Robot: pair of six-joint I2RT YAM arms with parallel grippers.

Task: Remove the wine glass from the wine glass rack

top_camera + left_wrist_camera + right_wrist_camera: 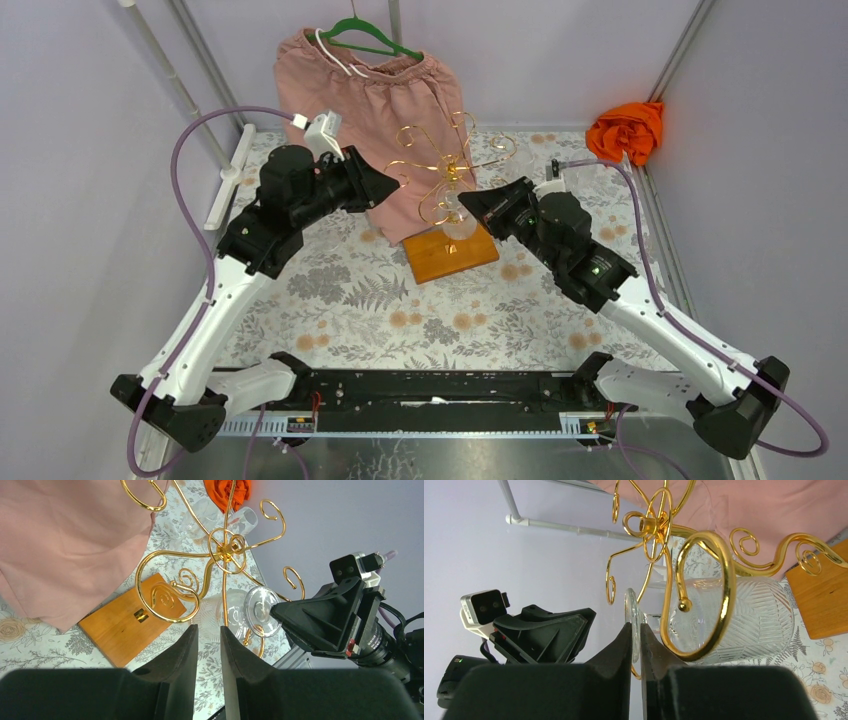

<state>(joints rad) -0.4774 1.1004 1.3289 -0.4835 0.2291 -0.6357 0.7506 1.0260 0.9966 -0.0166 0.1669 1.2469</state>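
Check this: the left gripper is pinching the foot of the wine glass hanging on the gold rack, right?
No, the right gripper is pinching the foot of the wine glass hanging on the gold rack; the right wrist view shows it.

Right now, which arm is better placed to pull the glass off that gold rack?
The right arm: the right gripper pinches the foot of the wine glass, which hangs on the wine glass rack. The left gripper sits short of it, holding nothing.

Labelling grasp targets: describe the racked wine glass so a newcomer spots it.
Mid-table, a gold wire rack rises from an orange-brown wooden base. The clear ribbed wine glass is the only one hanging there, foot pinched by the right tool.
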